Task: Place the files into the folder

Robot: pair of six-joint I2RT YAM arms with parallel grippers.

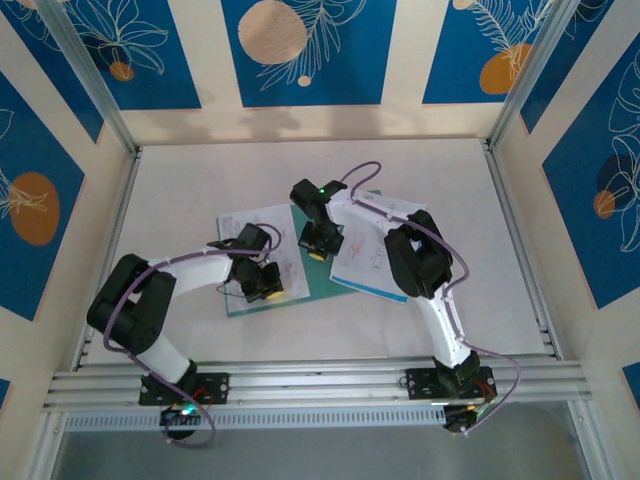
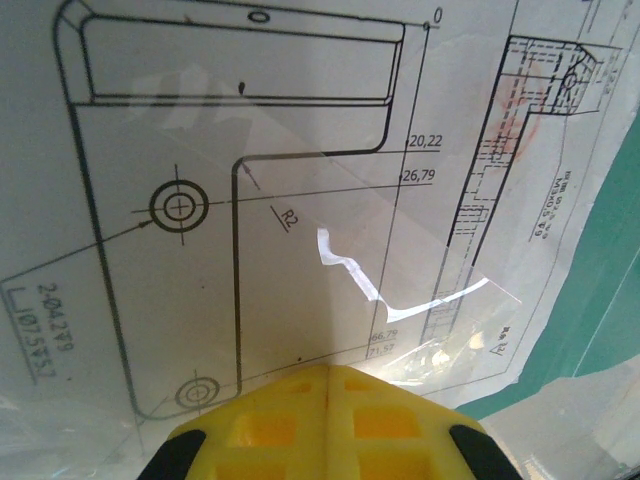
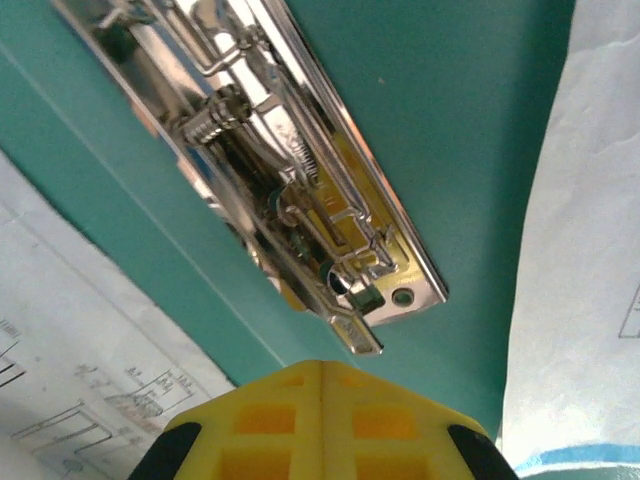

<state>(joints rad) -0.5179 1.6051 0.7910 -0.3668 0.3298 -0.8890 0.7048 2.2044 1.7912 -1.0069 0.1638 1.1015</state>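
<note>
The folder (image 1: 312, 268) lay open at the middle of the table (image 1: 450, 180) in the top view, with a strip of teal bare between 2 lots of paper. A white printed sheet (image 1: 250, 228) covered its left part, teal showing along that sheet's lower edge. A second lot of white sheets (image 1: 375, 250) lay at centre right over the folder's other side, and the edge of the cyan-blue sheet (image 1: 360, 292) showed beneath them at the lower margin.

The left gripper (image 1: 266, 290) hung over the lower right corner of the left sheet, its yellow fingers pressed together on nothing; its wrist view showed them above a technical drawing with teal at the right edge. The right gripper (image 1: 318, 254) was likewise clenched and empty, poised over the bare teal strip. In its wrist view the folder's metal clip (image 3: 300, 200) ran from upper left to centre right, with no paper under it.

Judged from this, the task was partly done at most: 1 sheet seemed to lie on a leaf, though whether the right lot sat wholly within the folder could not be told. Squaring the papers and shutting the folder appeared to remain.
</note>
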